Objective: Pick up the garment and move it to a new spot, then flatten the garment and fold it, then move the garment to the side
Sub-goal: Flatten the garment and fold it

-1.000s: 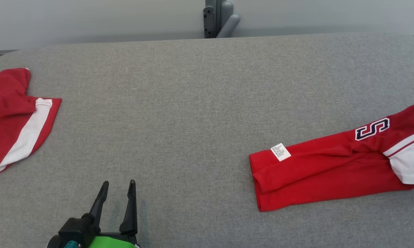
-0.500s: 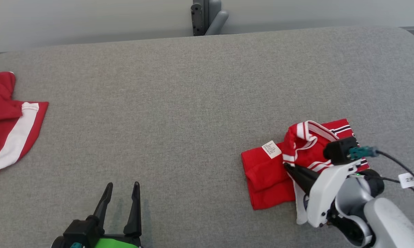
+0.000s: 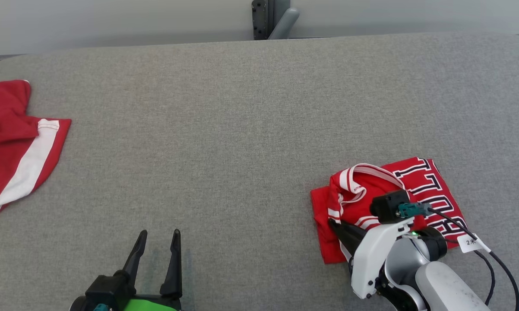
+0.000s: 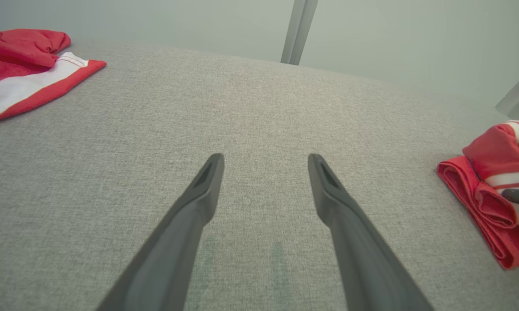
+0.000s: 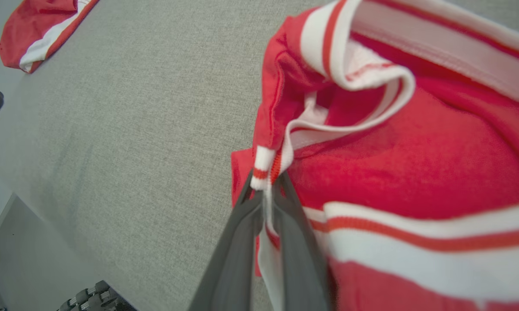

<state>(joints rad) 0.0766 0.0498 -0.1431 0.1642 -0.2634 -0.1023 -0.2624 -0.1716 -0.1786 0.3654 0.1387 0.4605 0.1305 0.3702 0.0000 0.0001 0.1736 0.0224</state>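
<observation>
1. Desk (image 3: 242, 129): we see a wide grey fabric-covered surface with rounded far corners. A grey post (image 3: 271, 19) stands behind its far edge.
2. Second cloth (image 3: 13, 142): red with a broad white band, it lies rumpled at the desk's left edge, well apart from the garment.
3. Garment (image 3: 419, 190): it lies on the near right part of the desk, folded into a compact bundle. It is red, with dark white-outlined letters on the top layer. White-and-red striped trim curls up at its left side, over a plain red folded layer.
4. Right arm (image 3: 415, 268): the pale forearm rises from the lower right corner and reaches forward-left over the garment's near edge. It carries a dark camera block (image 3: 389, 205) and a black cable (image 3: 497, 259) with a white tag (image 3: 471, 242).
5. Left hand (image 3: 159, 233): it is low over bare desk at the lower left, with the fingers pointing away from the robot. We find them spread wide and holding nothing.
6. Right hand (image 5: 264, 181): the fingers are pressed together, pinching a strip of striped trim at the garment's near left side.
</observation>
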